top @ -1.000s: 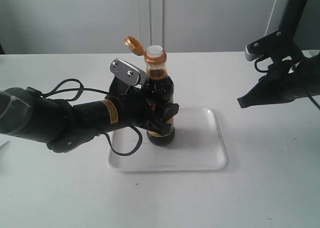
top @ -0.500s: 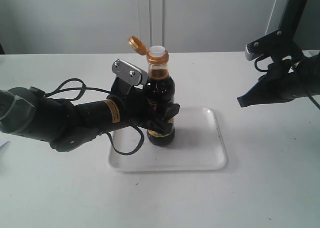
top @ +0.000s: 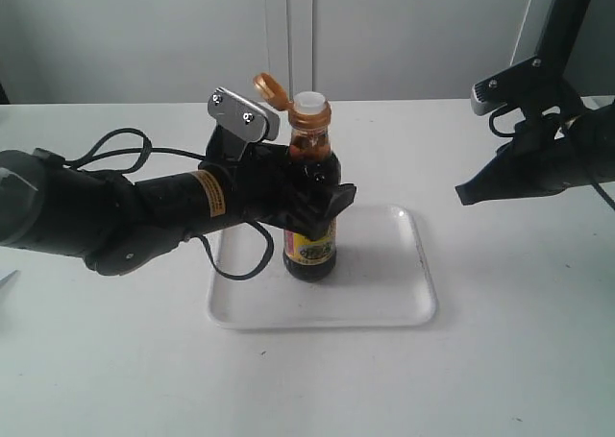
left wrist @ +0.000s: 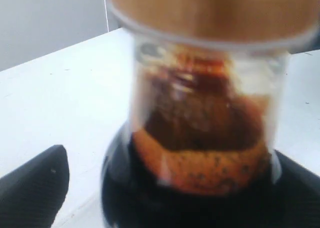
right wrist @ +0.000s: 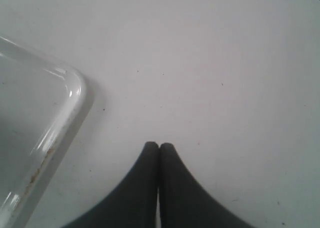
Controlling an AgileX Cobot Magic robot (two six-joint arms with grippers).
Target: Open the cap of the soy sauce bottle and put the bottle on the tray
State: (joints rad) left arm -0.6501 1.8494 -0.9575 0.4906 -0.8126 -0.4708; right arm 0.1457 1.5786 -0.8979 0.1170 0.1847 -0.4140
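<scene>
- my left arm (top: 115, 221) reaches in low and nearly level from the left side
- my left gripper (top: 320, 205) has its jaws spread apart, both fingers (left wrist: 35, 188) visible on the wrist cam
- my right arm (top: 567, 163) sits out on the right, and the right gripper (top: 464, 197) is pinched closed with its tips touching

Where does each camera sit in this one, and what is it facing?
Exterior: off the arms, raised, looking down across the table at the soy sauce bottle standing on the tray; both arms show, left gripper at the bottle, right gripper aside.
Left wrist: on the left arm, close on the bottle neck; both of its fingers show.
Right wrist: facing down at table and tray corner; shut fingers show.
Shared: exterior and right wrist both see the tray.
</scene>
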